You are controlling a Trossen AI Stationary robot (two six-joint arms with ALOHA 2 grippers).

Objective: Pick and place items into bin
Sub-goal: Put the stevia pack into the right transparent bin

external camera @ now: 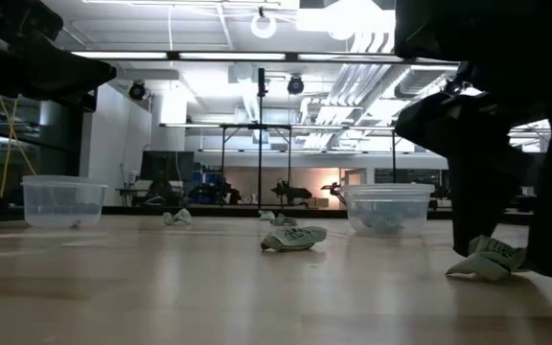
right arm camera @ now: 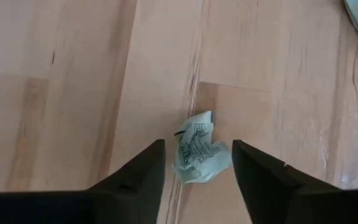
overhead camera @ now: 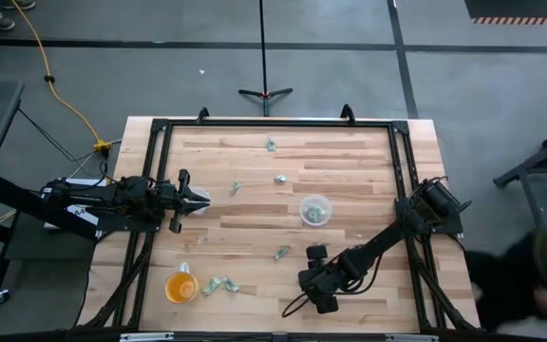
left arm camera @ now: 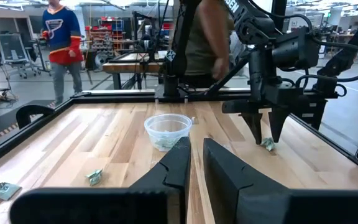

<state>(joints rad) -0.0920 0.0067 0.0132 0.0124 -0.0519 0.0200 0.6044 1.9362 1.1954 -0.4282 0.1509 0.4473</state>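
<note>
The items are small crumpled pale green scraps scattered on the wooden table. My right gripper (right arm camera: 197, 163) points down, open, with its fingers on either side of one scrap (right arm camera: 199, 155) that lies on the wood. The left wrist view shows that scrap (left arm camera: 268, 144) just below the right gripper (left arm camera: 267, 137). In the high view the right gripper (overhead camera: 317, 275) hides it. Another scrap (overhead camera: 281, 253) lies just to its left. The clear round bin (overhead camera: 301, 210) holds a few scraps. My left gripper (overhead camera: 202, 199) hovers over the table's left part, with only a narrow gap between its fingers.
An orange cup (overhead camera: 180, 287) stands near the front left, with scraps (overhead camera: 219, 285) beside it. More scraps (overhead camera: 235, 187) (overhead camera: 280, 178) (overhead camera: 271, 144) lie toward the far edge. Black frame rails (overhead camera: 399, 171) border the table. People (left arm camera: 61, 43) stand beyond the table's right side.
</note>
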